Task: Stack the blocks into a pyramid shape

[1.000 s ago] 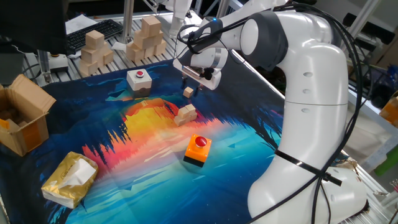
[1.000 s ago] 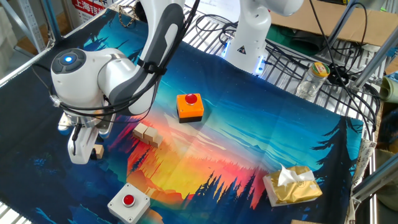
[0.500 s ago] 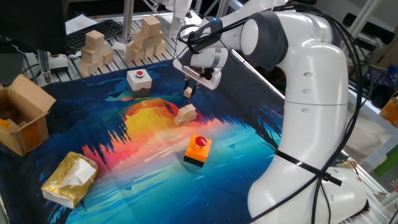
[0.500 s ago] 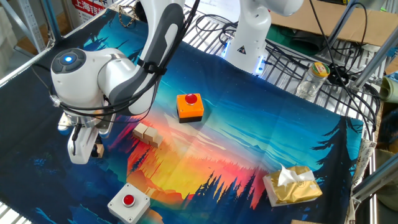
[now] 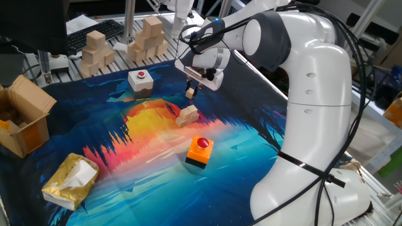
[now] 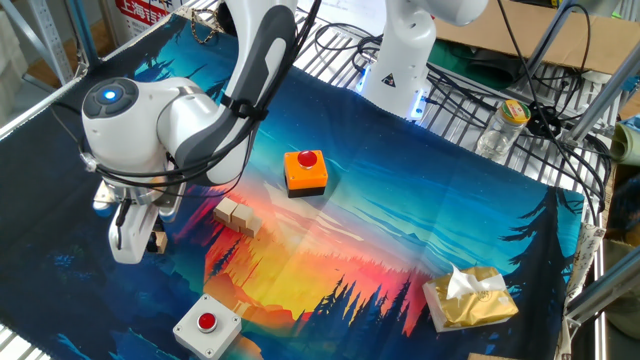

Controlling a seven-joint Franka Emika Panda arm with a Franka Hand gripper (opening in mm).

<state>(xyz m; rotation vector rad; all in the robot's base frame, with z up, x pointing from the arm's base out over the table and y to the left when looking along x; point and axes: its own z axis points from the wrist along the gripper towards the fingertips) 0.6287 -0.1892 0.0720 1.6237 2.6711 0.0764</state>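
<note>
My gripper [image 5: 191, 88] is closing on one tiny cube [image 5: 190, 93] still on the mat, apart from the block cluster [image 5: 187, 115]. A shallow pinch could let it twist or drop.

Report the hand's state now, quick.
Hand: closing on a tiny light-tan wooden cube, still on the mat.
</note>
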